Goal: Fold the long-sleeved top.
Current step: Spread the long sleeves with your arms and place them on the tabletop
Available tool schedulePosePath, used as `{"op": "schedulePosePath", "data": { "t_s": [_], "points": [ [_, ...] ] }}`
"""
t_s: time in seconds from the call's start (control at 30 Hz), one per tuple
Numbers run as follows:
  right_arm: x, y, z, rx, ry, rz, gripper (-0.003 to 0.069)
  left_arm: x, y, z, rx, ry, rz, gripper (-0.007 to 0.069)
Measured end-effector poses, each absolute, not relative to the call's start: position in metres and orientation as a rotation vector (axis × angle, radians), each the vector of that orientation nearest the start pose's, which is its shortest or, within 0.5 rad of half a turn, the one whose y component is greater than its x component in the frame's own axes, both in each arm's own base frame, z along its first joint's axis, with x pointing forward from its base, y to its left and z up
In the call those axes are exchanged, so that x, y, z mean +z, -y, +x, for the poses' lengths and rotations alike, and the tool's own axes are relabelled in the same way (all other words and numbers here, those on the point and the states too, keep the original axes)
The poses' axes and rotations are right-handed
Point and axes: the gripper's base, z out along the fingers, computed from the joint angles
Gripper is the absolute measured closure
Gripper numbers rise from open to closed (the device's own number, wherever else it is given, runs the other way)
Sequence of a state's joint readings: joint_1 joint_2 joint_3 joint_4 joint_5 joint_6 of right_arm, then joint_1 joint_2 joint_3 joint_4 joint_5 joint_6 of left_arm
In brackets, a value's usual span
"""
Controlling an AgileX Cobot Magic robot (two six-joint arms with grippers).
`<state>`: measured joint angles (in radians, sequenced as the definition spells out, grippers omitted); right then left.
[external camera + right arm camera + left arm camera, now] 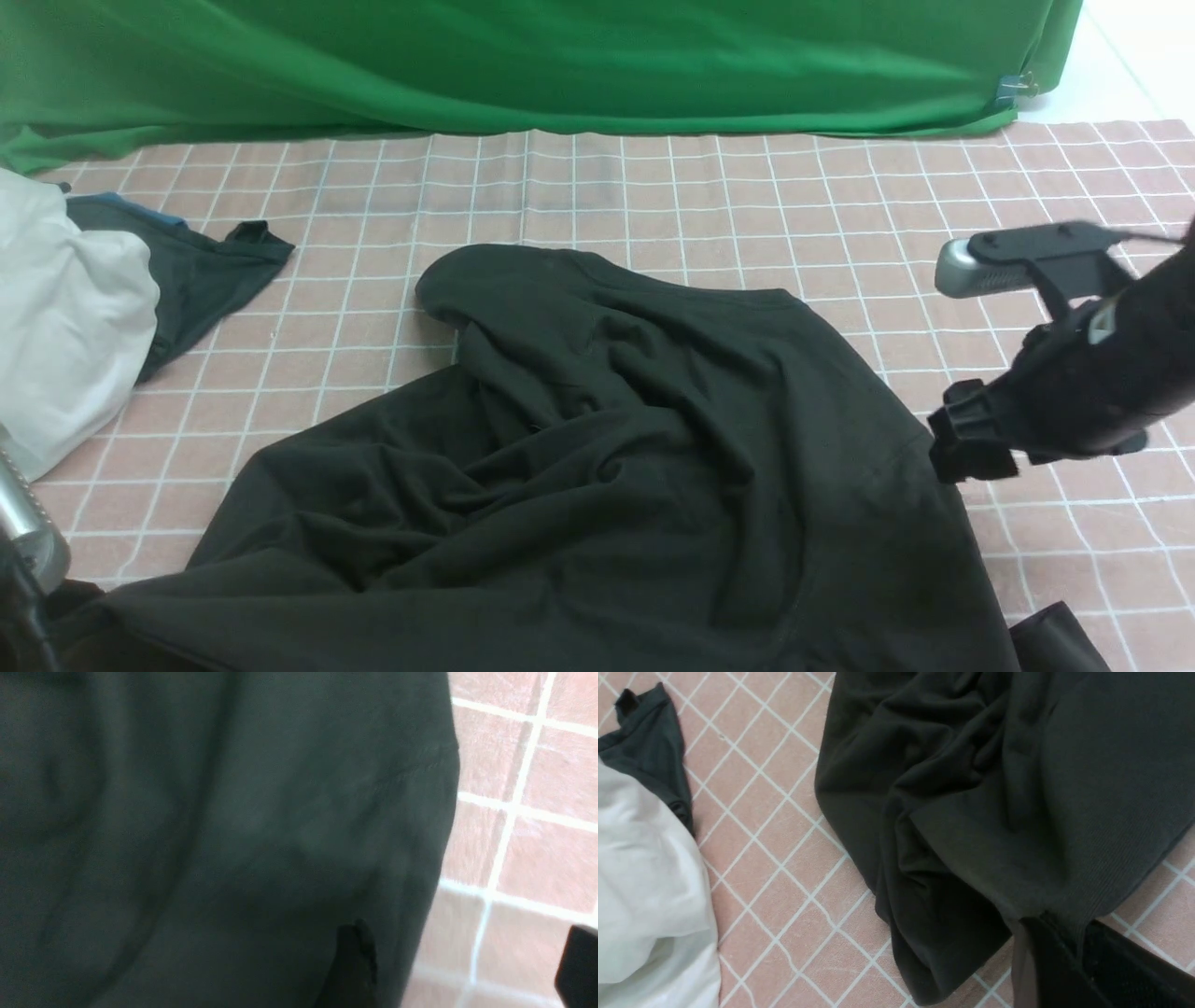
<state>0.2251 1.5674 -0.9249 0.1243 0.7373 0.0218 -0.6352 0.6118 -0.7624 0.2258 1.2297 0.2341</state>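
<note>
left gripper (1073,952) pinches the top (597,448); right gripper (967,439), spread at its edge, may grab too little and slip.

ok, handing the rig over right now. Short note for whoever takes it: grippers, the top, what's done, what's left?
Left gripper: shut on the ribbed edge of the large black soft-knit long-sleeved top, near side, robot's left.
Right gripper: open, empty, at the top's right edge.
Top: crumpled on the pink checked table cover; white garment and small dark cloth lie apart, far left.
Done: no fold visible yet.
Left: spread flat, fold sleeves in, fold body.
</note>
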Motion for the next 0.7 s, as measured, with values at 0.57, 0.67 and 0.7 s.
{"op": "schedulePosePath", "data": {
  "t_s": [0.57, 0.67, 0.7],
  "points": [
    [0.142, -0.103, 0.314, 0.18, -2.78, -0.302, 0.0113, 0.323, 0.032, 0.074, 0.119, -2.291, 1.077, 0.0577],
    [0.141, -0.11, 0.314, 0.175, -2.755, -0.351, 0.0173, 0.323, 0.033, 0.074, 0.118, -2.291, 1.077, 0.0577],
    [0.141, -0.112, 0.314, 0.168, -2.744, -0.376, 0.0255, 0.323, 0.033, 0.074, 0.118, -2.291, 1.077, 0.0577]
  ]
}}
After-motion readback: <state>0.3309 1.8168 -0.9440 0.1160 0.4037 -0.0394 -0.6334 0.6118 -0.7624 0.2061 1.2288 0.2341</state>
